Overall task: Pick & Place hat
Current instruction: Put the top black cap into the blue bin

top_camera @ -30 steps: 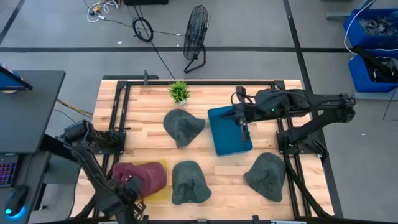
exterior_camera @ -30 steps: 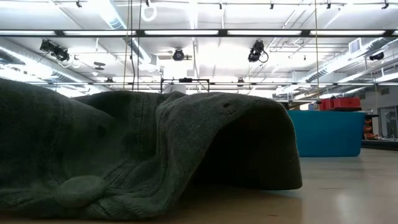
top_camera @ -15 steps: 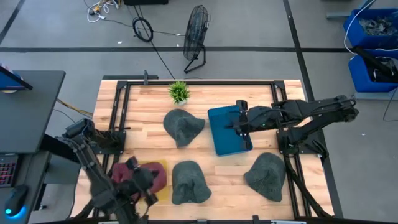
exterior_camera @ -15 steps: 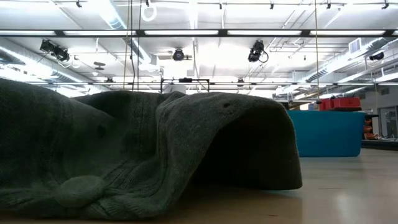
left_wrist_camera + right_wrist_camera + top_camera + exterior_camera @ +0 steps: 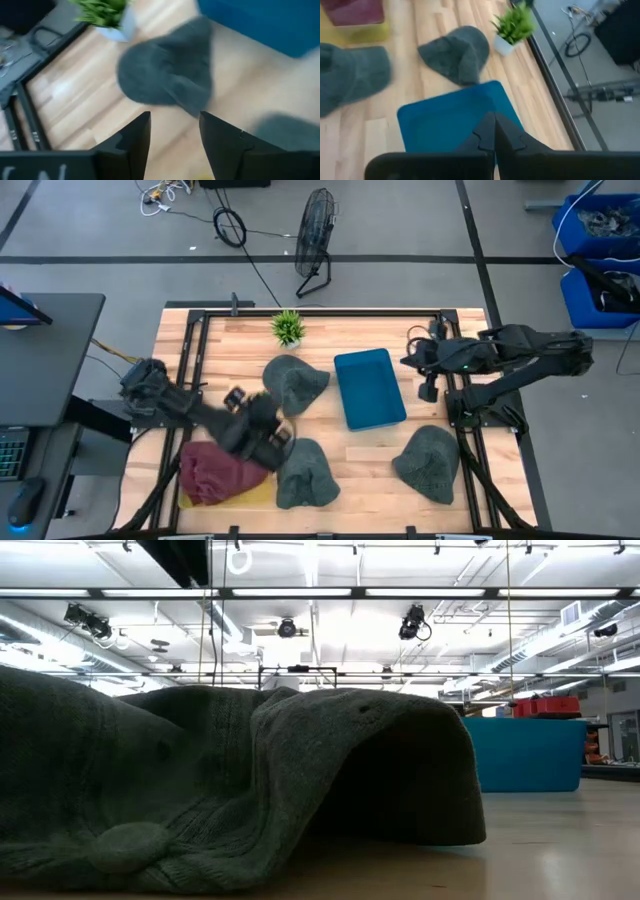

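Note:
A maroon hat (image 5: 213, 471) lies on a yellow mat (image 5: 252, 493) at the table's near left. My left gripper (image 5: 272, 432) hovers open up and to the right of it, between two grey hats (image 5: 293, 383) (image 5: 305, 472). In its wrist view the far grey hat (image 5: 170, 80) shows beyond the open fingers (image 5: 174, 131), which hold nothing. A blue tray (image 5: 370, 387) sits mid-table. My right gripper (image 5: 424, 378) is shut and empty, just right of the tray; its wrist view (image 5: 495, 134) looks across the tray (image 5: 450, 120).
A third grey hat (image 5: 430, 462) lies near the right front. A small potted plant (image 5: 288, 327) stands at the far edge. In the low view a grey hat (image 5: 230, 790) fills the foreground, with the tray (image 5: 525, 755) behind it. Black frame rails run along both table sides.
My left gripper has let go of the maroon hat, risen and swung from the near left corner toward the table's middle. The maroon hat stays on the yellow mat. My right gripper, still shut, has drawn back from over the blue tray toward the table's right edge.

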### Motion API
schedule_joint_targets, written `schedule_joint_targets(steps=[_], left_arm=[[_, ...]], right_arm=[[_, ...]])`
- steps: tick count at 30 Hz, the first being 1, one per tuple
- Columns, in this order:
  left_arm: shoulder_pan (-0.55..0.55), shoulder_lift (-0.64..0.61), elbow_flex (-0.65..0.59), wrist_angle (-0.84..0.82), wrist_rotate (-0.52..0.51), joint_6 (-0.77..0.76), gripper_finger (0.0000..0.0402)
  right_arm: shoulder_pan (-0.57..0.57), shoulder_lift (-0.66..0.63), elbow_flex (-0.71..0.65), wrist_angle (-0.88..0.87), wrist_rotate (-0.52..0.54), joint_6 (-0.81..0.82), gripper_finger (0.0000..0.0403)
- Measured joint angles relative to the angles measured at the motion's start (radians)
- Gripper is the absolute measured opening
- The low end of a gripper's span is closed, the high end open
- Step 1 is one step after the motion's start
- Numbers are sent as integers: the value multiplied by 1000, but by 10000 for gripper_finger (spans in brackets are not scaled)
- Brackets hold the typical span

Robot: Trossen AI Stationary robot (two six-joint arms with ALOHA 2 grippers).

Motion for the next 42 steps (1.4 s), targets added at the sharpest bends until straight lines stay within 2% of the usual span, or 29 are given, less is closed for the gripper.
schedule_joint_targets(steps=[4,7,11,17,22,27,32,42], left_arm=[[176,0,-33,99,19,150,178],[297,0,-106,257,126,326,178],[446,2,-267,525,271,540,178],[604,2,-464,721,290,584,168],[610,2,-528,889,359,678,146],[599,-1,-482,854,359,727,135],[592,-8,-430,862,359,747,141],[587,0,-482,890,362,713,149]], right_arm=[[0,-68,-134,30,21,65,2],[0,-106,-267,85,29,96,2],[0,-126,-430,234,38,104,2],[0,-126,-579,377,28,68,2],[-1,-126,-616,405,30,67,2],[-18,-126,-617,423,31,54,2],[-42,-126,-617,442,31,40,2],[-51,-126,-617,442,31,37,2]])
